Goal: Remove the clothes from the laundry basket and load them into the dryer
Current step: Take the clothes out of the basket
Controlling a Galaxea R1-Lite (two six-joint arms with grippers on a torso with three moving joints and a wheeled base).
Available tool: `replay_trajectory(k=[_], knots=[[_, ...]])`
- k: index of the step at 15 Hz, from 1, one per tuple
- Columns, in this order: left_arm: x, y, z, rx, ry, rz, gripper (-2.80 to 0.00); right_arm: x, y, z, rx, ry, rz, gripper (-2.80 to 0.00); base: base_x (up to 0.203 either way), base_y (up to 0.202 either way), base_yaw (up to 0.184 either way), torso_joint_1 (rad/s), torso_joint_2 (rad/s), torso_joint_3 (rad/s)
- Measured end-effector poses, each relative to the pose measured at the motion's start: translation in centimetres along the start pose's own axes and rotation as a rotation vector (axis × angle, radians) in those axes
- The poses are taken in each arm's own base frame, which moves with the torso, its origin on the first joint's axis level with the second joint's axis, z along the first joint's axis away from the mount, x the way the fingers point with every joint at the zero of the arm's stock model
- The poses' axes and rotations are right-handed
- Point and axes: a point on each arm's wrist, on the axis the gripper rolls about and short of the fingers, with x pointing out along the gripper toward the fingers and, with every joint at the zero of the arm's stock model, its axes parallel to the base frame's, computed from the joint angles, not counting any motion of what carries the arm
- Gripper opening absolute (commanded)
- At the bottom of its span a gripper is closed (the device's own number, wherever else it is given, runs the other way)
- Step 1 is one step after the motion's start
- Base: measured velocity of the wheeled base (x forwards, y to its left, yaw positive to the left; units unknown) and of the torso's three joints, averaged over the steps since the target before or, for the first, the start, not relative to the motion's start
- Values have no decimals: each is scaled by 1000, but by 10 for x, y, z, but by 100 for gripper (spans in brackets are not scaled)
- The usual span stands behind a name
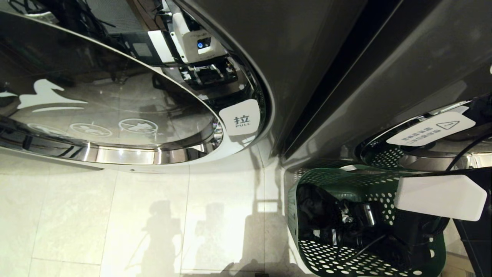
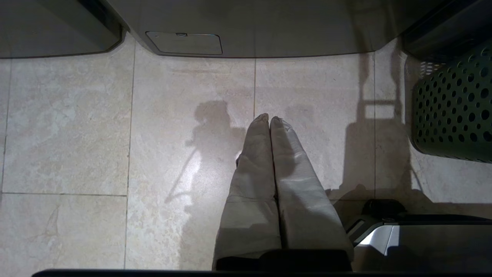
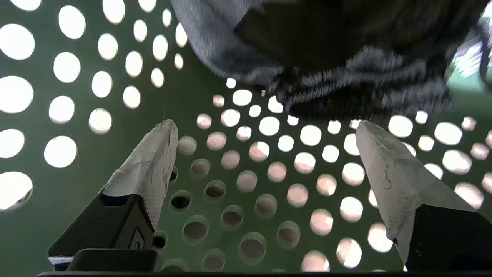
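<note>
Green basket (image 1: 357,184) w/ round-hole pattern, dark grey clothes (image 3: 326,57), beige tile floor (image 2: 77,134).

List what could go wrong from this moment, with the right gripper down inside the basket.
1. The right gripper stands open, short of the dark clothes, so it may close on nothing.
2. Its fingers sit near the green laundry basket wall and could catch a hole.
3. The dryer door looks shut.

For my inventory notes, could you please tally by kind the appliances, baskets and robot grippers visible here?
Front-loading machines: 2 (round door marked PULL; second door with a warning label)
Green laundry basket: 1
Grippers: 2 (left gripper over the floor; right gripper inside the basket)
Total: 5
</note>
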Motion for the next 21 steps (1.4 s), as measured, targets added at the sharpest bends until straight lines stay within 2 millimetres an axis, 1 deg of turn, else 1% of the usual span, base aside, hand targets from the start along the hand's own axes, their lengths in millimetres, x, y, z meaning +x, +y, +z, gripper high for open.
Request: replay_trajectory(k=[2,8,10,17,21], knots=[[0,0,0,0,0,0,-280,5,-3,4,-4,-18,-11,0,0,0,0,0,0,0],[0,0,0,0,0,0,-280,5,-18,6,-56,-29,-23,0,0,0,0,0,0,0],[0,0,0,0,0,0,-280,3,-29,8,-86,-35,-34,0,0,0,0,0,0,0],[0,0,0,0,0,0,-280,1,-45,11,-170,-47,42,0,0,0,0,0,0,0],[0,0,0,0,0,0,-280,-2,-62,13,-188,-62,51,0,0,0,0,0,0,0]])
